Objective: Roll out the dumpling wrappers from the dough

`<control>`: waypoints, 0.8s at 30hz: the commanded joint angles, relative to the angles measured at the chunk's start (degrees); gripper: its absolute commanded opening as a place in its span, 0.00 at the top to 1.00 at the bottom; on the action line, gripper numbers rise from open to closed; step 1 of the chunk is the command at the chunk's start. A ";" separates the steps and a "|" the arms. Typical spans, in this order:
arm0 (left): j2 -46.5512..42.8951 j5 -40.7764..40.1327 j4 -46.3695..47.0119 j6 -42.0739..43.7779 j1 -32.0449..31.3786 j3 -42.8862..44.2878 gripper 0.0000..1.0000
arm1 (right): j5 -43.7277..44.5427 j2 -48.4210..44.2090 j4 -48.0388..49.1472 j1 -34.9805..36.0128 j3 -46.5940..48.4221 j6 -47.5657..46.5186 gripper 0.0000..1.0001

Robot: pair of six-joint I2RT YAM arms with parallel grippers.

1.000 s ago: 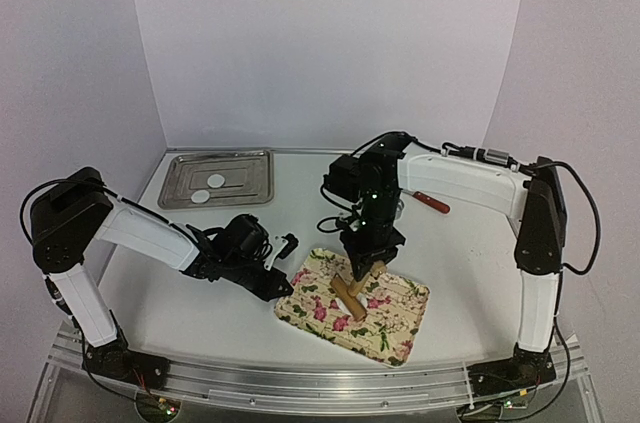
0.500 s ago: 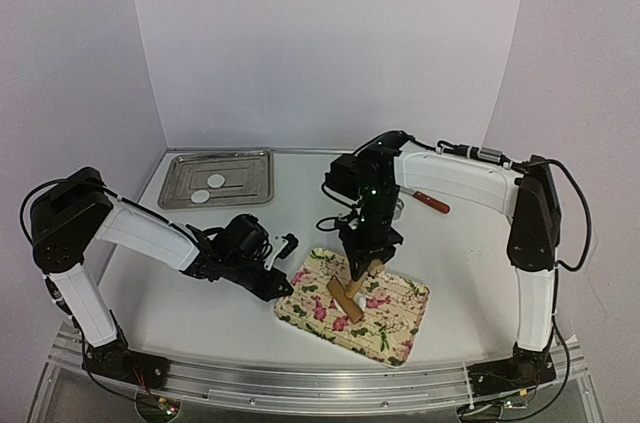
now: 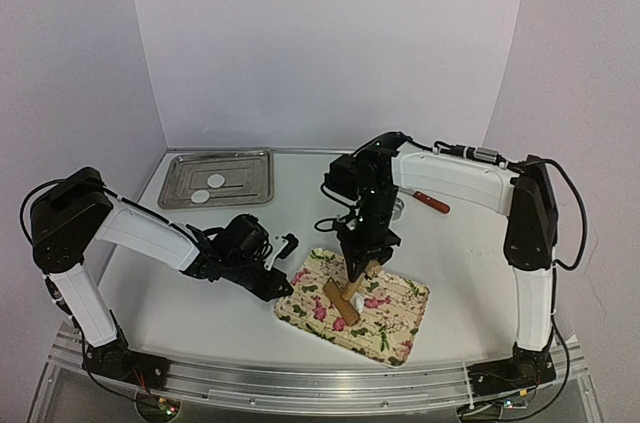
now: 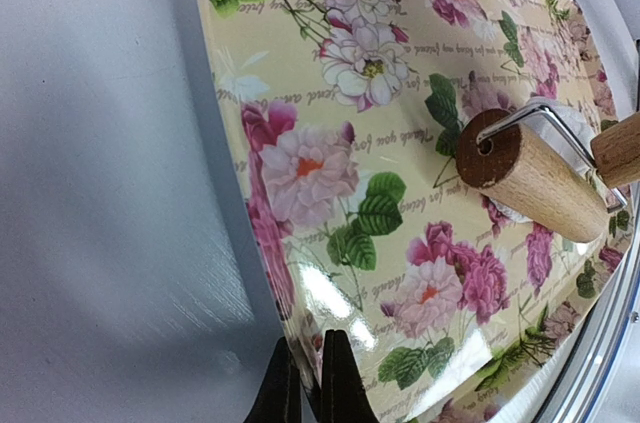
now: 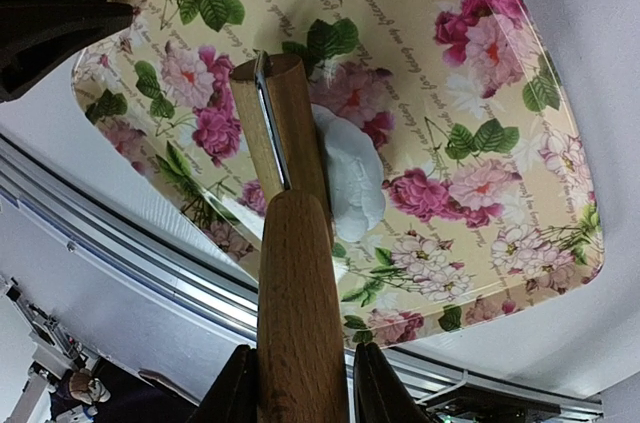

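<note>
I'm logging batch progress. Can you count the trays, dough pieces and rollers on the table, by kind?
Trays: 2, the floral tray and the metal tray
Rollers: 1, the wooden roller
Flat dough discs: 2, both on the metal tray
Thicker dough lump: 1, on the floral tray
Total: 6

Overhead far; wrists near, sharing tray [image 3: 400, 328].
</note>
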 commanded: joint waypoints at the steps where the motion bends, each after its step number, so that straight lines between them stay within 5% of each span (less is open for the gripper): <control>1: 1.80 0.88 -3.18 2.97 -1.40 0.55 1.00 | 12.35 11.95 3.41 0.93 -6.29 0.73 1.00; 17: 1.43 0.34 -3.18 2.97 -1.57 0.50 1.00 | 11.77 9.86 3.90 1.38 -6.63 2.19 1.00; 24: 1.35 -0.11 -3.18 2.97 -1.58 0.44 1.00 | 3.37 3.48 5.94 5.78 -3.51 3.44 1.00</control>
